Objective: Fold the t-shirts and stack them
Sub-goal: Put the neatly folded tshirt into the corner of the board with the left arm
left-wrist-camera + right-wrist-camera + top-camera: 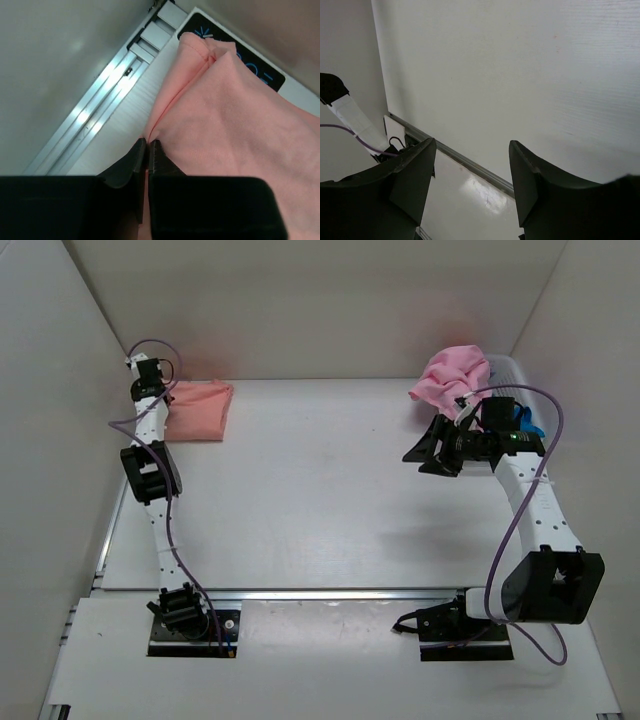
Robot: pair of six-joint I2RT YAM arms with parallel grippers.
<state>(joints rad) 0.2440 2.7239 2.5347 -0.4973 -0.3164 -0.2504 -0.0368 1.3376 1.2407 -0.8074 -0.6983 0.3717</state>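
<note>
A folded salmon-coral t-shirt (200,410) lies at the table's far left. My left gripper (167,397) is at its left edge. In the left wrist view the gripper (148,142) is shut, pinching the edge of the salmon shirt (225,115). A lighter pink t-shirt (453,375) is bunched at the far right, hanging over a basket. A bit of bright blue t-shirt (527,425) shows behind my right arm. My right gripper (432,450) hovers in front of the pink shirt. It is open and empty in the right wrist view (472,142).
A white plastic basket (503,368) stands in the far right corner, under the pink shirt. White walls close in the table on the left, back and right. A metal rail (95,117) runs along the table's left edge.
</note>
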